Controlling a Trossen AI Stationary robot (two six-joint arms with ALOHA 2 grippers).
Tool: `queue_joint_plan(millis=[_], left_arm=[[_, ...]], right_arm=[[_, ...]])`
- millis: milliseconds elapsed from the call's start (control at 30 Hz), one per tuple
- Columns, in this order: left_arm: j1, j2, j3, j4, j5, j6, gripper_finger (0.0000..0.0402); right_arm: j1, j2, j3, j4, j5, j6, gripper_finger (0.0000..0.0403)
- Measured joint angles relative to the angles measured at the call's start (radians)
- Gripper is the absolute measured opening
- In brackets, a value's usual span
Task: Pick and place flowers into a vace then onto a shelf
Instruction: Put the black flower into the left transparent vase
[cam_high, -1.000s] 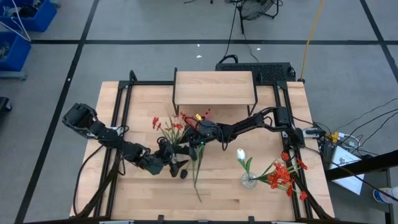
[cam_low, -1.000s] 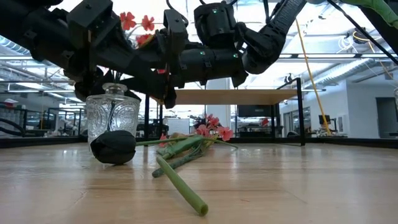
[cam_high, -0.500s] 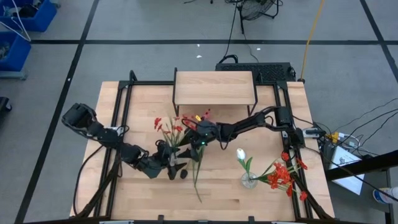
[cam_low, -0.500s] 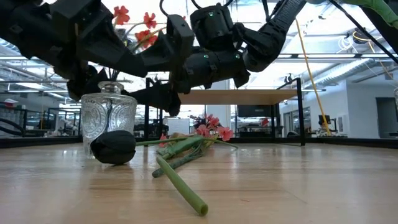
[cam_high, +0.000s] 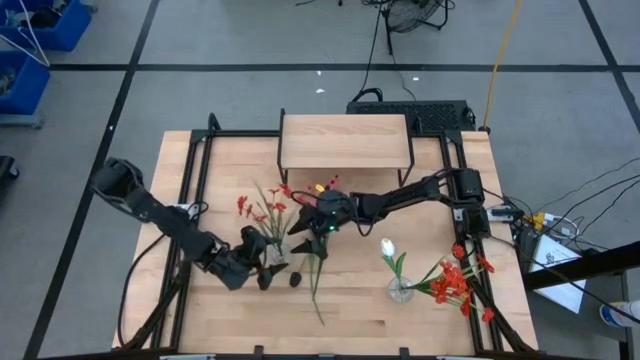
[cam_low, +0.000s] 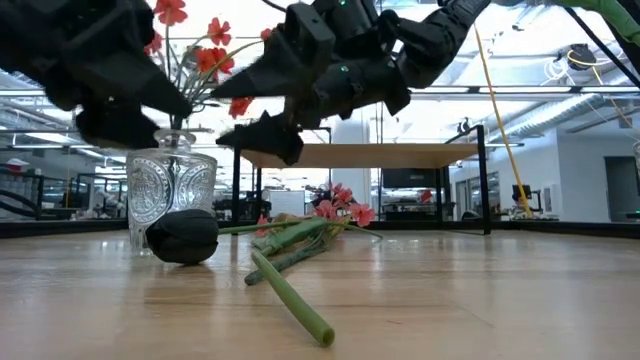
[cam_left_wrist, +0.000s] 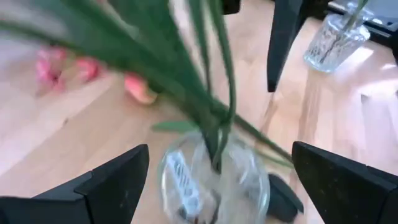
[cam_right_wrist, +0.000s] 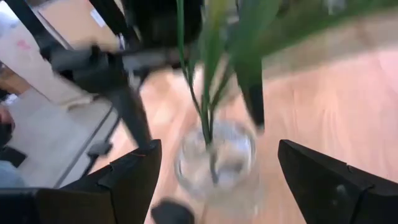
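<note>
Grippers gape beside the flower vase.

Red flowers on green stems in a clear, seemingly cut-patterned glass vase; light wood shelf.

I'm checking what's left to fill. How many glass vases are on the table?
2. One vase stands near the table's middle between both grippers, with red flowers in it. The other vase stands toward the front right, holding a white bud. None seems hidden.
</note>
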Motion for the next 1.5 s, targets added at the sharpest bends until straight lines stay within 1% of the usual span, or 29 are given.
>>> queue_joint_plan(millis=[133,200,267,400,500,600,767,833,900,1000,1067,1100,1200,1333,1400,1433,1500], left_arm=[[-0.040,-0.033,-0.002,-0.134,0.040,-0.201,0.0399],[-0.066,-0.051,-0.001,-0.156,0.047,-0.296,0.0399],[-0.098,-0.074,-0.001,-0.194,0.049,-0.361,0.0399],[-0.156,-0.121,-0.001,-0.197,0.045,-0.418,0.0399],[-0.185,-0.145,-0.001,-0.180,0.044,-0.436,0.0399],[-0.203,-0.152,0.000,-0.174,0.043,-0.422,0.0399],[-0.204,-0.152,0.000,-0.168,0.049,-0.426,0.0399],[-0.206,-0.152,0.000,-0.169,0.051,-0.426,0.0399],[-0.210,-0.152,0.000,-0.171,0.052,-0.463,0.0399],[-0.229,-0.152,0.000,-0.168,0.049,-0.528,0.0399],[-0.249,-0.152,0.000,-0.165,0.049,-0.532,0.0399],[-0.258,-0.152,0.000,-0.165,0.049,-0.532,0.0399],[-0.286,-0.152,0.000,-0.165,0.048,-0.549,0.0399],[-0.307,-0.152,0.000,-0.174,0.032,-0.558,0.0399],[-0.309,-0.152,0.000,-0.173,0.029,-0.583,0.0399],[-0.309,-0.152,0.000,-0.173,0.030,-0.595,0.0399],[-0.310,-0.152,0.000,-0.173,0.030,-0.616,0.0399]], right_arm=[[0.006,-0.001,0.000,-0.030,-0.004,0.029,0.0315],[0.008,-0.004,0.000,-0.051,-0.006,0.057,0.0315],[0.008,-0.010,0.000,-0.089,-0.008,0.094,0.0315],[0.004,-0.059,0.000,-0.222,-0.060,0.114,0.0315],[0.004,-0.122,0.001,-0.379,-0.064,0.125,0.0315],[0.015,-0.187,0.000,-0.486,-0.075,0.040,0.0315],[0.050,-0.277,0.000,-0.483,0.013,-0.095,0.0315],[0.058,-0.297,0.001,-0.449,0.022,-0.155,0.0314],[0.065,-0.310,0.001,-0.453,0.038,-0.193,0.0314],[0.081,-0.313,0.001,-0.470,0.102,-0.193,0.0314],[0.090,-0.312,0.001,-0.461,0.110,-0.211,0.0314],[0.096,-0.312,0.001,-0.456,0.134,-0.210,0.0313],[0.113,-0.313,0.001,-0.453,0.254,-0.155,0.0313],[0.125,-0.312,0.001,-0.438,0.360,-0.137,0.0313],[0.130,-0.312,0.001,-0.431,0.384,-0.111,0.0313],[0.132,-0.312,0.001,-0.434,0.379,-0.086,0.0313],[0.132,-0.312,0.001,-0.459,0.337,-0.087,0.0313]])
